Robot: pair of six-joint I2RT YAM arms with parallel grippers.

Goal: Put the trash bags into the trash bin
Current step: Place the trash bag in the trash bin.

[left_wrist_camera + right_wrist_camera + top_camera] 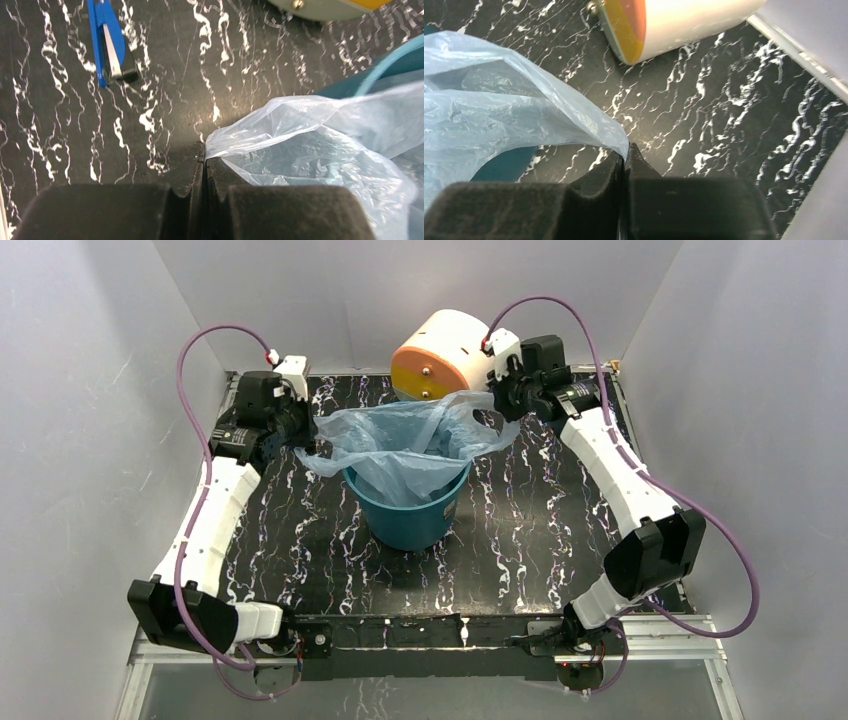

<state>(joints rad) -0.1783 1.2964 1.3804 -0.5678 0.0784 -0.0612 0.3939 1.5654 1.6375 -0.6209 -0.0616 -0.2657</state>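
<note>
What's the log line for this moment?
left gripper: shut on trash bag | right gripper: shut on trash bag | bag over trash bin

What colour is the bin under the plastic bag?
Teal-green trash bin, clearest in the top external view.

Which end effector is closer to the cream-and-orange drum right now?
Right. The right end effector pinches the bag just beside the drum. The left end effector pinches the bag's opposite edge, left of the bin, farther from the drum.
</note>
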